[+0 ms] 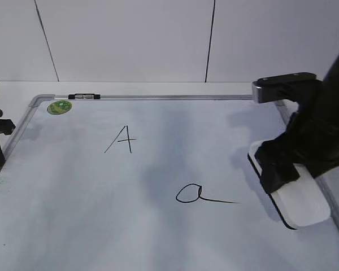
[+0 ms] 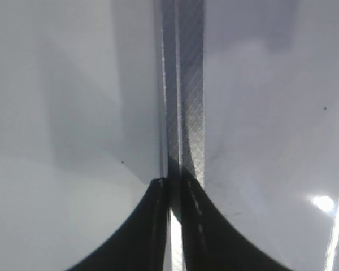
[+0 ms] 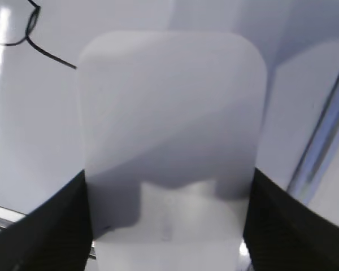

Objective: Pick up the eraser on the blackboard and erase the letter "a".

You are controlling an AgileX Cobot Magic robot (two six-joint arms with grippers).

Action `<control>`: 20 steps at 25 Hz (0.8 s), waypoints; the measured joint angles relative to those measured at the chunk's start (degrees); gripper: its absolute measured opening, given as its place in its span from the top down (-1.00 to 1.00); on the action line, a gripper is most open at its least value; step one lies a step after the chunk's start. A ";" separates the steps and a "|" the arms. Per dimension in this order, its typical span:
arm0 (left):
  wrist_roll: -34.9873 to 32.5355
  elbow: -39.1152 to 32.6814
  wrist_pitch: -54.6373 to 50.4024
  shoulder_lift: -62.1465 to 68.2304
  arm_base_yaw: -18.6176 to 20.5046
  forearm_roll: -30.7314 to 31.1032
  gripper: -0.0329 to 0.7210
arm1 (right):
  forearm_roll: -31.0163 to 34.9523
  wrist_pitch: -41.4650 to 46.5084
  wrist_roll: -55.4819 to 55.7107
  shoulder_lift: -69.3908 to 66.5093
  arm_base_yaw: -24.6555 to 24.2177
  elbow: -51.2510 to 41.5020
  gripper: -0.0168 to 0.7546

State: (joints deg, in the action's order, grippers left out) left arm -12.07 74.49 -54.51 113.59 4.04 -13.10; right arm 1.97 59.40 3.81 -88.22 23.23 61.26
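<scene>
At the right edge of the blackboard (image 1: 158, 226), the eraser (image 1: 302, 206) lies flat on the white surface, its long side running roughly along the silver-grey frame beside it. The right end effector (image 1: 279, 169) sits over the eraser's far end, its dark fingers (image 3: 51, 226) spread wide and standing on either side of the white block; in the right wrist view they flank its two long edges closely, though contact is hard to judge there. The letter "a" (image 1: 195, 193) sits just left of the eraser, its tail stroke reaching toward it without touching, and the capital "A" (image 1: 121, 139) is farther up and to the left. A round green sticker (image 1: 59, 106) marks the far left corner. The left end effector (image 2: 170, 226) hangs at the board's left frame, its jaws nearly together with the frame between them.
</scene>
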 joint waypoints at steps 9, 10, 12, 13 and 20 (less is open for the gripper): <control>0.00 0.00 0.00 0.00 0.00 0.00 0.78 | 0.00 1.60 -0.31 -9.20 5.54 8.70 -0.53; 0.00 0.00 0.00 0.00 0.00 0.00 0.78 | 0.00 1.60 -0.41 -10.22 6.25 9.17 -0.53; 0.00 0.09 0.00 0.00 0.00 0.00 0.78 | 0.00 1.68 -0.64 -12.22 7.41 10.13 -0.53; 0.00 0.09 0.00 0.00 0.00 0.00 0.78 | 0.00 1.68 -0.74 -13.07 7.88 10.44 -0.53; 0.00 0.09 0.00 0.00 0.00 0.00 0.78 | 0.56 2.08 -2.42 -20.01 9.46 14.86 -0.53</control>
State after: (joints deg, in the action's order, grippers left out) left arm -12.07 74.58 -54.51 113.59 4.04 -13.10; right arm 2.53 61.48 1.39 -108.23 32.69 76.12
